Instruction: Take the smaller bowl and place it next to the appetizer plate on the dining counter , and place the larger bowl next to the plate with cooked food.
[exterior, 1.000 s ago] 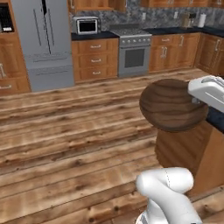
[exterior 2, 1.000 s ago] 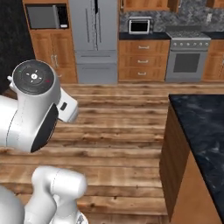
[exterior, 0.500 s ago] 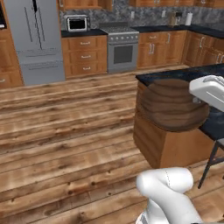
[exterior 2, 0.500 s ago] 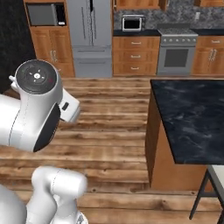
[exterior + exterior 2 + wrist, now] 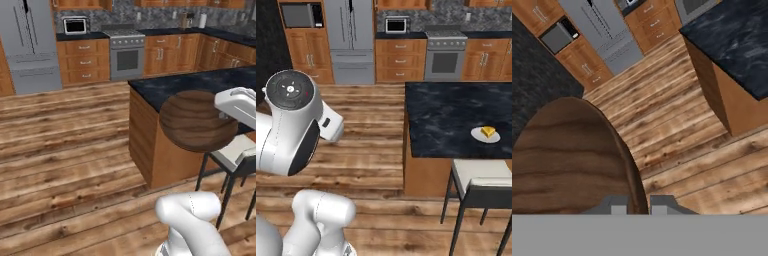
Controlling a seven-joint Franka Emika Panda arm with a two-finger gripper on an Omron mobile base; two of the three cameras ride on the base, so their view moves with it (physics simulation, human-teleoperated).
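Fingers: we see the fingers point(image 5: 637, 204) clamped on the rim of the smaller bowl point(image 5: 197, 120).
Smaller bowl: we carry it in the air, in front of the worktop point(image 5: 448, 116) edge, above the open floor.
Appetizer plate: in the right base view we spot the appetizer plate point(image 5: 485, 135) near the worktop's stool-side edge, yellow wedge on it.
Obstacles: a stool stands against the worktop.
Beyond worktop: fridge point(image 5: 350, 40), oven point(image 5: 126, 57).
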